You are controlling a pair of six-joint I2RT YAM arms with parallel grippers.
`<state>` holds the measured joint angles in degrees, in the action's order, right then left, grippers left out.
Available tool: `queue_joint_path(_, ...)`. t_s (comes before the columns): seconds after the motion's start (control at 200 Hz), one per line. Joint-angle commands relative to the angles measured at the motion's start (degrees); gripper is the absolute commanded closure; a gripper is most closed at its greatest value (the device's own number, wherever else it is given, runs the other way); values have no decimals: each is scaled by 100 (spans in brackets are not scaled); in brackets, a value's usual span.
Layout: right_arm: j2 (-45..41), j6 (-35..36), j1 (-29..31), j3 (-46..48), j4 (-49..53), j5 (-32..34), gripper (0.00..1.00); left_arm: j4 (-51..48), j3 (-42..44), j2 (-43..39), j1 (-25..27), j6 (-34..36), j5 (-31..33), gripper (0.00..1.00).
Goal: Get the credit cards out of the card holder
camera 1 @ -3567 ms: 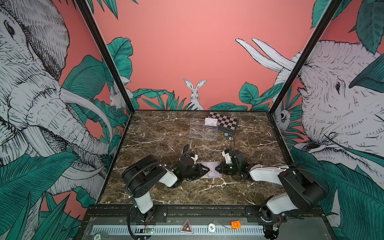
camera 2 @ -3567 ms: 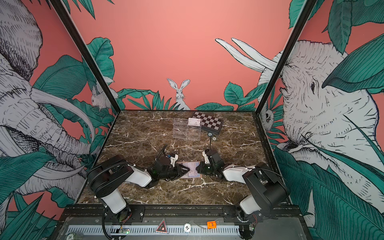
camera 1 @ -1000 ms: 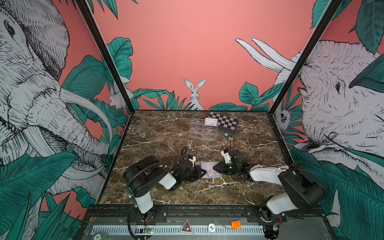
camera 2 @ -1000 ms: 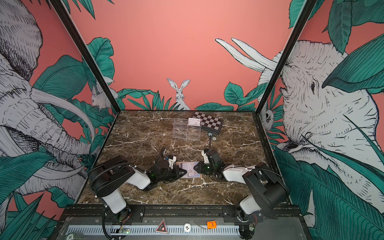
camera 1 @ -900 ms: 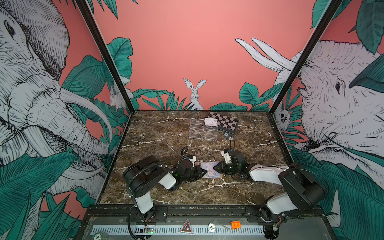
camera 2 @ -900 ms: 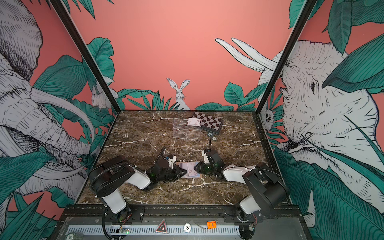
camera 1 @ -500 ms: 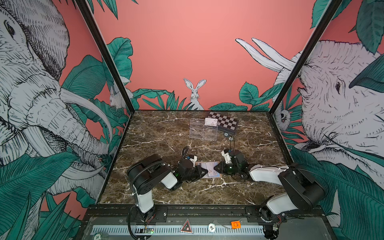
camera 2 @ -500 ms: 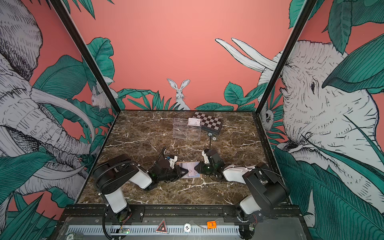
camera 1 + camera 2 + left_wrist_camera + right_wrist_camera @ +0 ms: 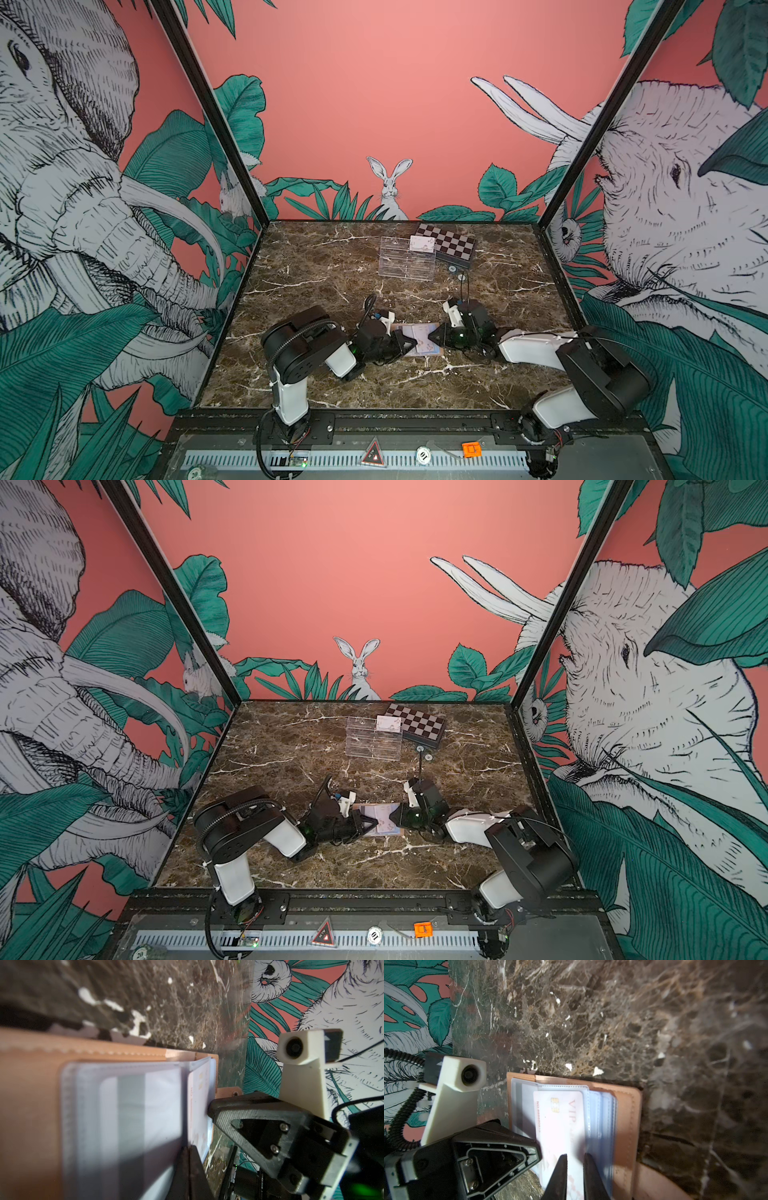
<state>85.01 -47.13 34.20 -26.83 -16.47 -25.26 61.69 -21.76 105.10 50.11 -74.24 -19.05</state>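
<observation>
Tan leather, the card holder (image 9: 420, 330) lies open on the marble table (image 9: 324, 266) near the front, between the two arms. The left claw (image 9: 189, 1153) is clenched, its tip pressing on the clear sleeves (image 9: 128, 1105). A white card (image 9: 560, 1118) sits partly in one sleeve. The right claw (image 9: 575, 1160) rests on the card's face, fingers a slit apart. I cannot tell whether it grasps the card.

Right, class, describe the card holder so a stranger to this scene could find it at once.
Look at the brown marble table, toward the front, between the left gripper and the right gripper. The card holder lies open there: tan leather with pale bluish sleeves, unlike the clear tray and checkered box at the back.
</observation>
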Motion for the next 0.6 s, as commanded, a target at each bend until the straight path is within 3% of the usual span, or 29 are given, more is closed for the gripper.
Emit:
queue_joint_path(0.0,-1,55,26,169,372,118,83,-3,25,-11,35,-40,73,100)
queue_joint_path(0.265,-53,46,26,187,424,172,80,-138,172,-250,25,4,208,100)
queue_joint_path(0.595,-79,55,21,196,460,189,77,-1200,93,-838,26,378,209,100)
